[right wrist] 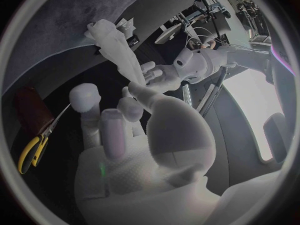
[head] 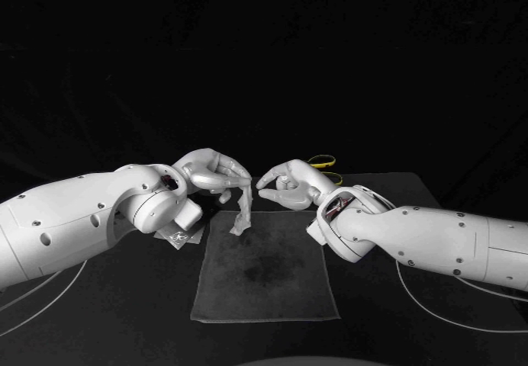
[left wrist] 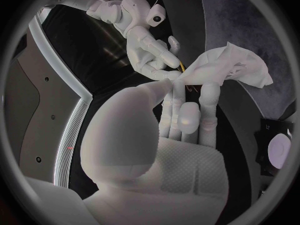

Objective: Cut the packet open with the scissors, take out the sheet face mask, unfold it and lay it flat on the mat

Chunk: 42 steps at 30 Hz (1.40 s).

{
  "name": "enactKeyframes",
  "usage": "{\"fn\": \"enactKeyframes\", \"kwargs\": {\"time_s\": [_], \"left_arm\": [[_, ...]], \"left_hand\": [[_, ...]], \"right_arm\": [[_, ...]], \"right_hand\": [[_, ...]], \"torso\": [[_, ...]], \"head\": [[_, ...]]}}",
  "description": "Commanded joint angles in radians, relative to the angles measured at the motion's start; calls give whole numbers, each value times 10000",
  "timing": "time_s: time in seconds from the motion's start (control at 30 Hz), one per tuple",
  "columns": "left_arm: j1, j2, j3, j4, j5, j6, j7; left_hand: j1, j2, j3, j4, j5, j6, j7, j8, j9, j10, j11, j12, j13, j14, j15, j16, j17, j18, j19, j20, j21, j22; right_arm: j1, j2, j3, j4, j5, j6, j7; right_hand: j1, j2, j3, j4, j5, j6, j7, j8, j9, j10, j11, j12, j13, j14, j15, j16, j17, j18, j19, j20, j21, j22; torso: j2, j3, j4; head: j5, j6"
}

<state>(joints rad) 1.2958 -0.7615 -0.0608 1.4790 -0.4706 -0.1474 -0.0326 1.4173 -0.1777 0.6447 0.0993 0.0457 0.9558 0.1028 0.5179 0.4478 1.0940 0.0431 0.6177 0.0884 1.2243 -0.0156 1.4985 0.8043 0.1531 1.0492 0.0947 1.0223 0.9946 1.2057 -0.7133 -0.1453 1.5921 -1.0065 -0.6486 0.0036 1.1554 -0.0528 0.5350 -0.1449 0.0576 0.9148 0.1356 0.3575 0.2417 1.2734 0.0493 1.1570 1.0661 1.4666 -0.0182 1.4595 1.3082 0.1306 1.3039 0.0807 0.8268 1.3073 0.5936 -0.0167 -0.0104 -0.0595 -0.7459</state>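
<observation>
Presently, the left robot hand is above the mat's far edge. It pinches the top of the mask, which hangs crumpled and still folded, with its lower end at that edge. The right robot hand is also above the far edge, just beside the mask but apart from it. Its fingers are loosely bent, spread, and holding nothing. The packet lies on the table by the mat's far left corner, partly under the left arm. The scissors lie beyond the mat's far right corner.
</observation>
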Motion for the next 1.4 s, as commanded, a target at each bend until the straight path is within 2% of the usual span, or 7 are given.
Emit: {"fn": "enactKeyframes", "kwargs": {"time_s": [0.03, 0.13, 0.33, 0.67, 1.0, 1.4], "left_arm": [[16, 40, 10, 23, -4, 274, -105], [16, 49, 10, 28, 32, 267, -112], [16, 72, 10, 35, 108, 218, -105], [15, 107, 11, 28, 194, 54, -73], [15, 98, 11, 41, 225, -21, -70], [15, 113, 11, 81, 243, 22, -105]], "left_hand": [[-16, 81, 35, -1, 28, 14, 65, -15, 1433, 101, -1, -48, 11, 76, 22, 35, 12, 76, 65, -29, 70, 15], [-26, 80, 40, 4, 28, 16, 62, -19, 1448, 111, -3, -50, 18, 88, 21, 36, 27, 71, 85, -29, 90, 35], [-34, 82, 46, 8, 28, 18, 60, -22, 1461, 121, -5, -51, 24, 106, 20, 39, 57, 66, 105, -30, 110, 54], [-41, 84, 57, 10, 28, 19, 58, -28, 1482, 135, -8, -54, 33, 143, 18, 46, 121, 53, 156, -32, 162, 106], [-46, 81, 68, 10, 28, 20, 55, -33, 1504, 149, -12, -56, 42, 179, 14, 54, 179, 45, 195, -35, 200, 141], [-56, 75, 81, 10, 28, 23, 53, -41, 1536, 166, -15, -62, 54, 214, 9, 61, 222, 33, 250, -38, 254, 192]], "right_arm": [[14, 103, 11, -114, -565, -257, -554], [13, 190, 11, -167, -607, -219, -643], [-3, 358, 10, -279, -683, -59, -811], [-45, 434, 5, -266, -762, 272, -1018], [-119, 528, 1, -305, -775, 427, -1204], [-155, 777, 1, -469, -748, 213, -1518]], "right_hand": [[6, -145, -75, -4, -58, -15, 44, -94, -19, 29, 30, -12, -25, 569, -18, 22, 454, 18, 41, 39, -81, 331], [-20, -206, -118, 6, -61, -27, 53, -131, -35, 14, 39, -23, -37, 566, -12, 17, 445, 19, 37, 44, -94, 329], [-128, -470, -359, 55, -71, -87, 90, -273, -92, -81, 76, -101, -123, 553, 20, -8, 404, 36, -14, 70, -226, 292], [-217, -679, -639, 121, -68, 41, 60, -276, -90, -102, 63, -93, -118, 541, 18, -30, 372, 53, -53, 80, -330, 261], [-329, -816, -947, 253, -58, 168, 13, -254, -78, -93, 29, -71, -97, 535, -8, -48, 347, 64, -68, 68, -393, 240], [-530, -915, -1383, 535, -47, 247, -37, -237, -66, -94, -4, -68, -100, 529, -35, -73, 315, 78, -84, 45, -501, 205]], "torso": [[10, -2, 3], [12, 5, 3], [2, 6, -8], [4, -1, -5], [1, 2, -5], [6, 3, 1]], "head": [[-4, -9], [-13, -16], [-8, -28], [-16, -49], [-3, -54], [10, -51]]}}
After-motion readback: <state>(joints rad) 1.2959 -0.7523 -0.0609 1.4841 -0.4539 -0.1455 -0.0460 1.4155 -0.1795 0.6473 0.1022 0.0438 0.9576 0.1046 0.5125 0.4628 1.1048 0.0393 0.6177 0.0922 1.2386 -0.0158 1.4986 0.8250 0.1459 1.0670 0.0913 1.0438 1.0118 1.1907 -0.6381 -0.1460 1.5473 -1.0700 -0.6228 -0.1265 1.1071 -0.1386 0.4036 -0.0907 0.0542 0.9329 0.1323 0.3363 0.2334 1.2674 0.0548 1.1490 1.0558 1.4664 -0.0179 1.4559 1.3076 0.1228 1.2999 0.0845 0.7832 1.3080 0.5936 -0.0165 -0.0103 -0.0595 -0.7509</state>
